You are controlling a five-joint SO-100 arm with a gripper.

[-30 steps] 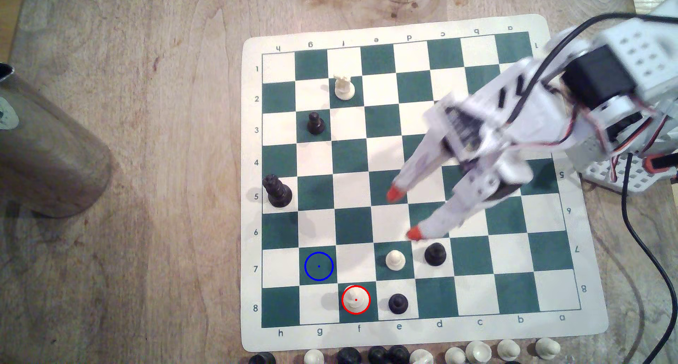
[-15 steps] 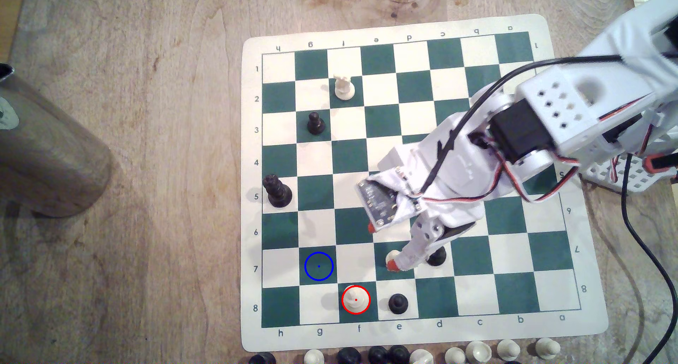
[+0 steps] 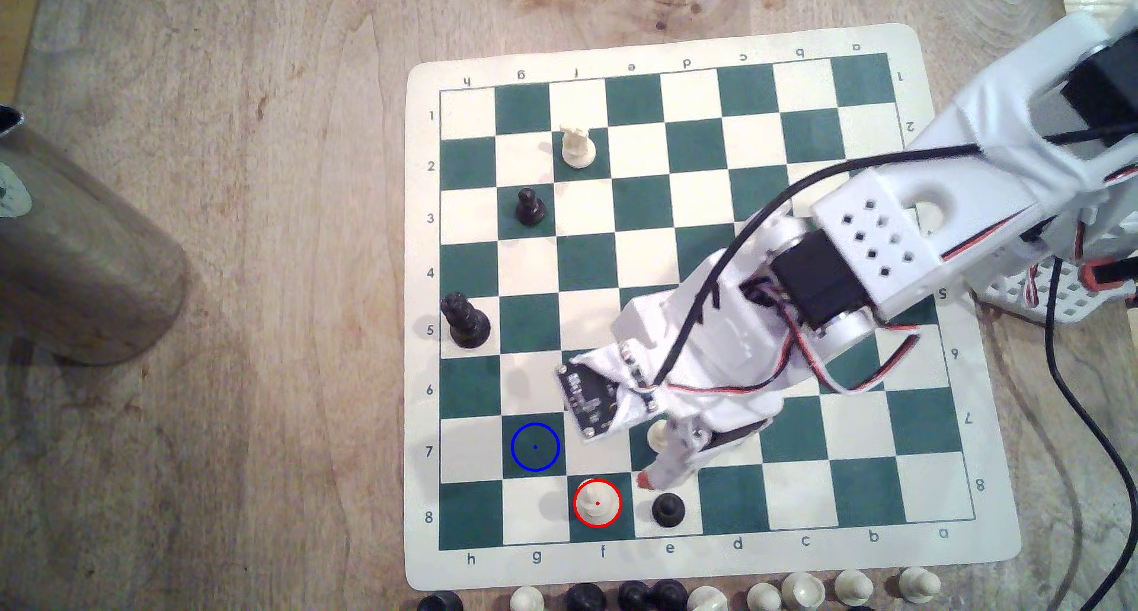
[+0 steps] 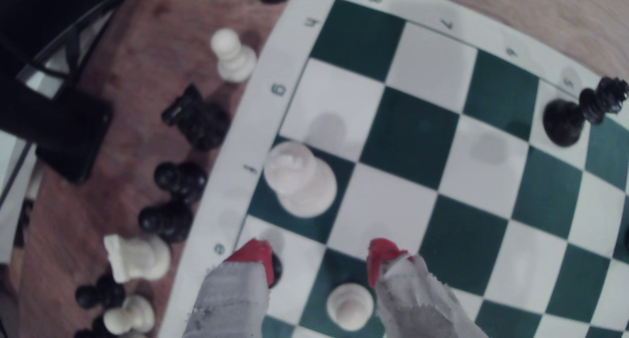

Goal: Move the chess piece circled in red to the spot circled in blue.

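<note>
Cream-white and ringed in red, the chess piece [image 3: 597, 502] stands on a green square in the bottom row of the board [image 3: 425, 315], low in the exterior view and just right of centre. We see the spot [image 3: 535, 446], a blue-ringed green square, just up and to the left of it, bare. The gripper [image 3: 616, 457] hangs over the board just up and to the right of the piece, not touching it; one red fingertip [image 3: 643, 479] shows between the piece and a black pawn [image 3: 668, 509], while the other is hidden under the wrist. A white pawn [image 3: 659, 434] peeks out beside the finger.

In the wrist view, we find the chess piece [image 4: 301, 178] at mid-frame, ahead of the gripper [image 4: 316, 256]. Its two red-tipped fingers [image 4: 253, 254] are partly open with nothing between them. The white pawn [image 4: 350, 306] sits at the bottom edge, between the fingers.
</note>
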